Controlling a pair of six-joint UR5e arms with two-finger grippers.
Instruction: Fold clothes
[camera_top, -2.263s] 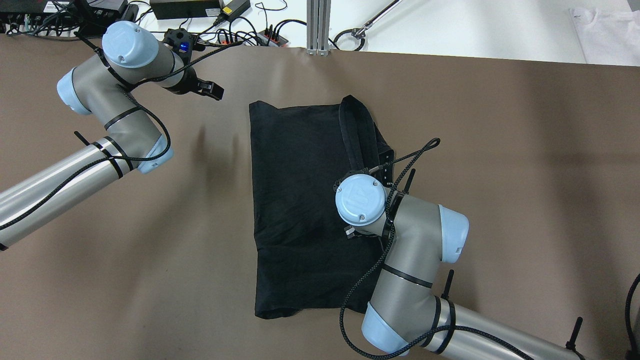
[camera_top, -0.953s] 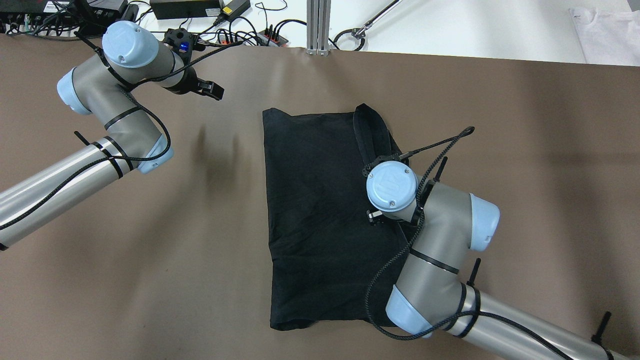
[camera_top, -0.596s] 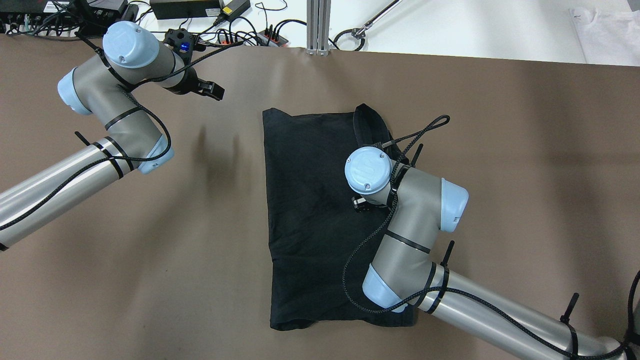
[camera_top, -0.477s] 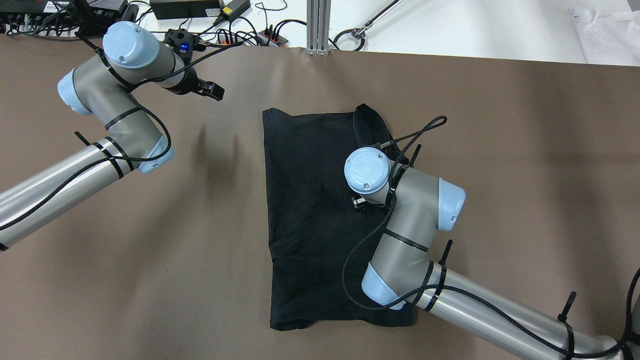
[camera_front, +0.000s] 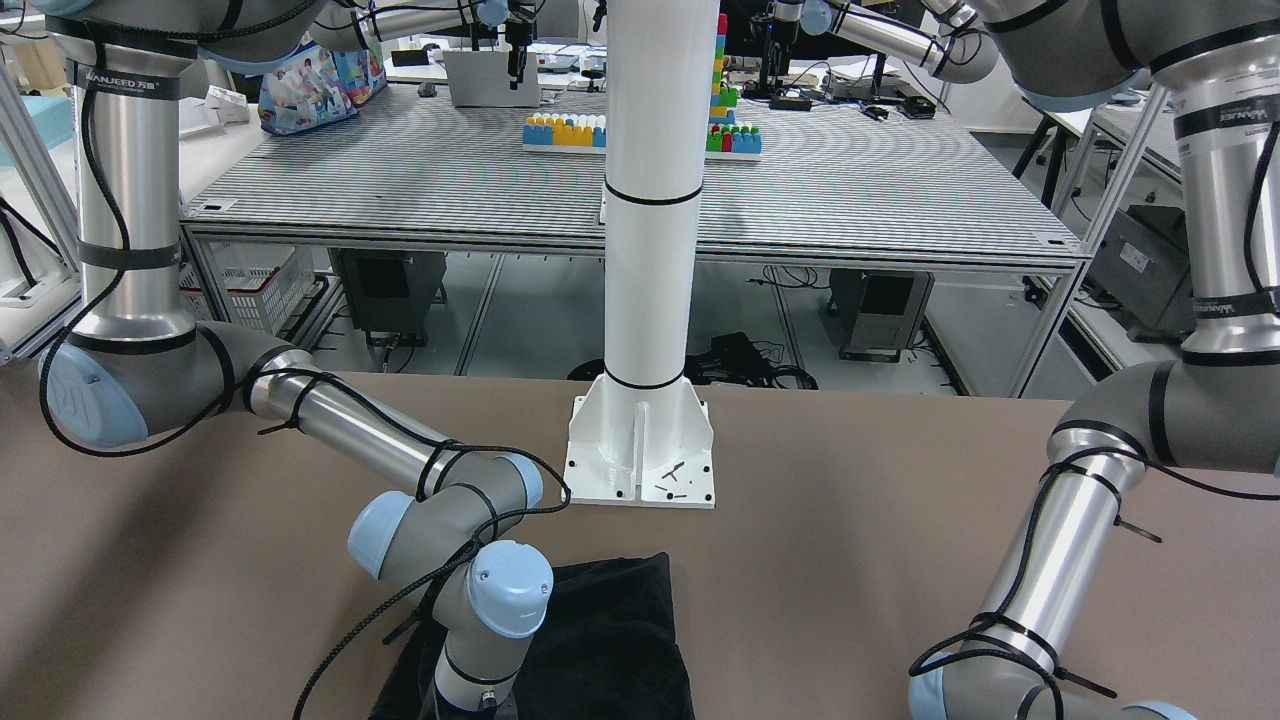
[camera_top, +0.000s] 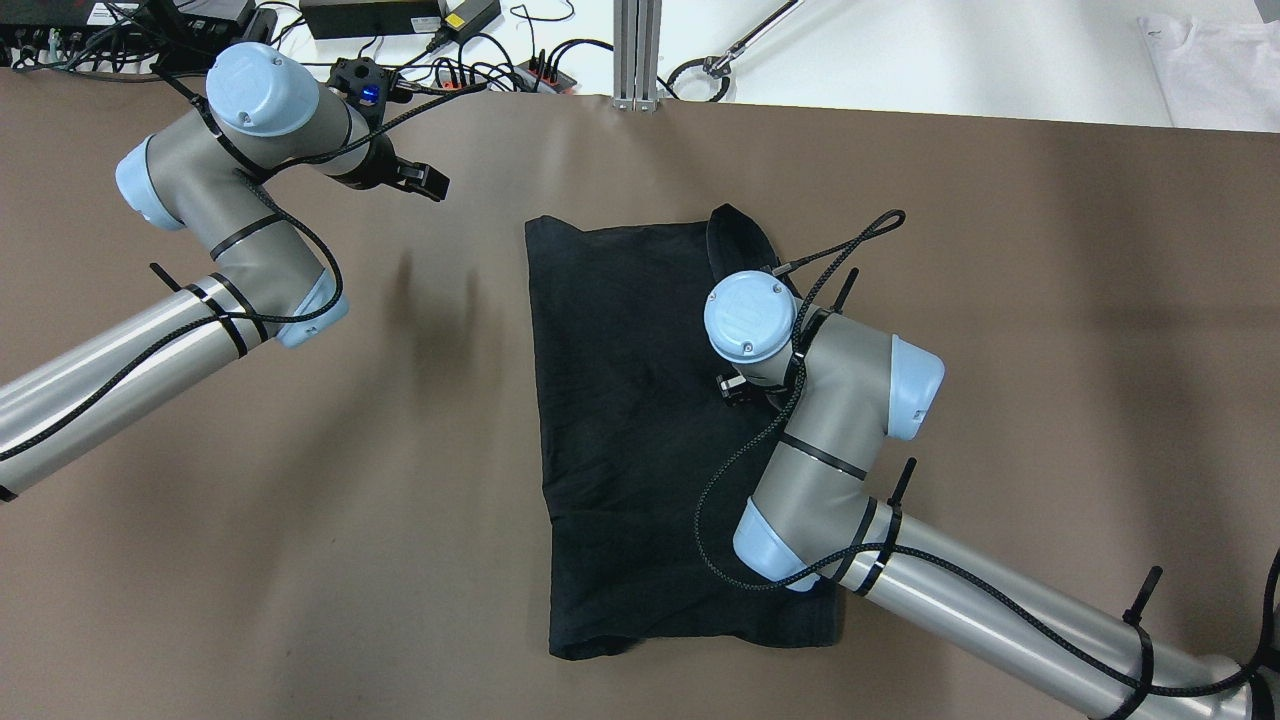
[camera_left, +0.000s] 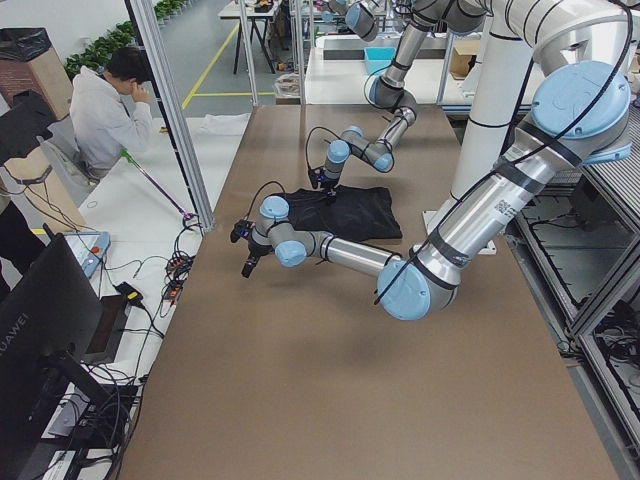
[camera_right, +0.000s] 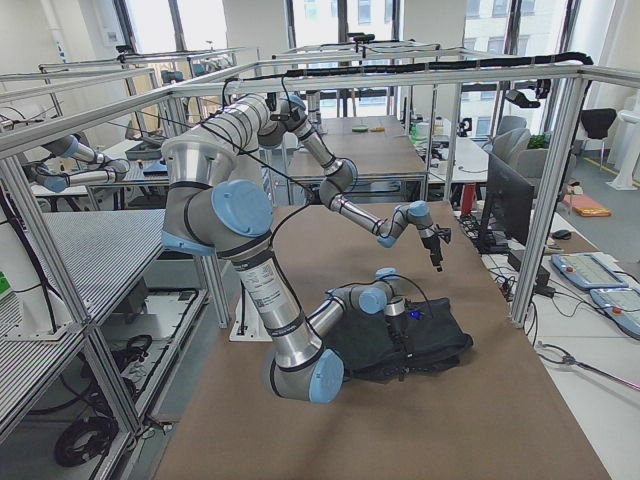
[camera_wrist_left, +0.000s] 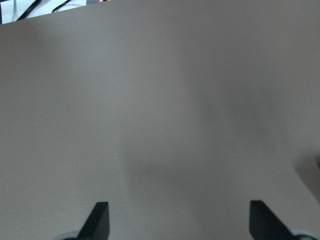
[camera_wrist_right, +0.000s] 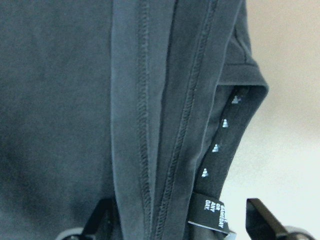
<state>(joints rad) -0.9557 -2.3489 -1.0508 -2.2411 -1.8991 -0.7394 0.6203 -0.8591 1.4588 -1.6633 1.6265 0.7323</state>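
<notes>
The cloth is lying partly folded beneath the open right end effector, the left end effector gaping too, further folds probably remaining.

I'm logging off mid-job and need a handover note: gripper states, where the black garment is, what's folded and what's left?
The left gripper: jaws open, empty, over bare table, off to the left of the garment's far corner.
The right gripper: jaws open, holding nothing, low over the garment's right edge near its far end.
The black clothes: flat mid-table as a long rectangle, with a hemmed band and label along the right side.
Done: it looks folded lengthwise.
Left: probably the crosswise fold, and neither gripper has a grasp yet.
</notes>
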